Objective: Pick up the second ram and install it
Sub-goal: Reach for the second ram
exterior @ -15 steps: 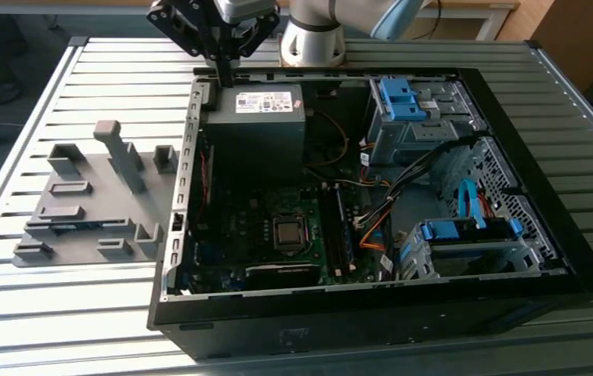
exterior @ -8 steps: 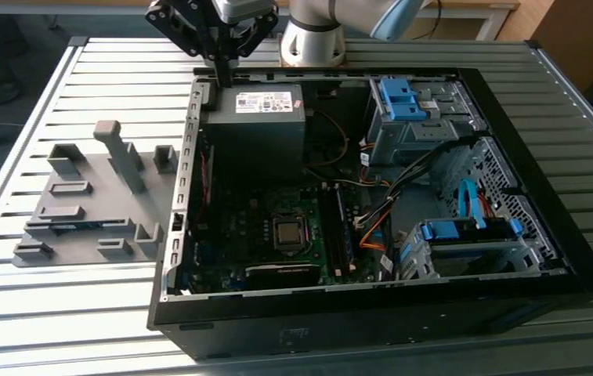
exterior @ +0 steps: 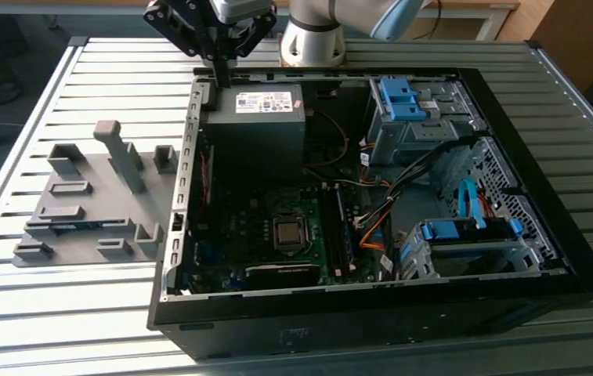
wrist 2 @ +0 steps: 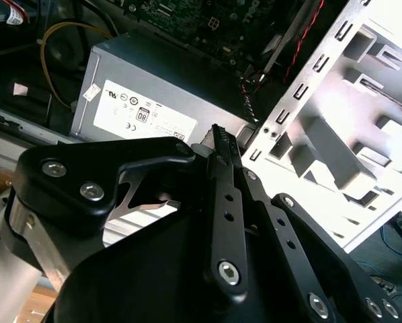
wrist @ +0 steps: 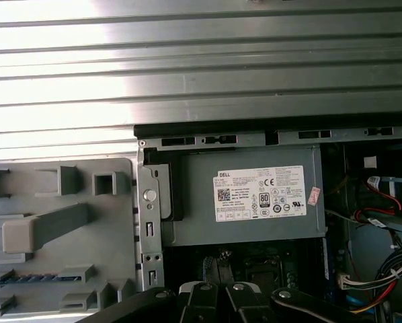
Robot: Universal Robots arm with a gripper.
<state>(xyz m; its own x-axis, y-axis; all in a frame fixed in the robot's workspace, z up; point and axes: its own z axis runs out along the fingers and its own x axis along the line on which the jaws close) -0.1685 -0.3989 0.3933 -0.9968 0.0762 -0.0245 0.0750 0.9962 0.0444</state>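
A thin dark stick with blue marks, the second ram (wrist: 34, 277), lies in a slot of the grey holder plate (wrist: 66, 182). In the exterior view that ram (exterior: 79, 226) rests near the plate's (exterior: 87, 196) front, left of the open computer case (exterior: 547, 235). My gripper (exterior: 220, 81) hangs over the case's far left corner, beside the grey power supply (exterior: 254, 117), well away from the stick. Its black fingers (wrist 2: 219, 134) are shut with nothing visible between them. In the first wrist view the gripper (wrist: 218, 269) points at the power supply (wrist: 248, 202).
The motherboard (exterior: 275, 235) lies in the case floor, with one long green stick (exterior: 336, 235) standing in a slot. Blue drive cages (exterior: 406, 102) and loose cables (exterior: 380, 211) crowd the exterior view's right. Upright grey blocks (exterior: 118, 153) rise from the holder plate. Ribbed metal table (exterior: 66, 313) all around.
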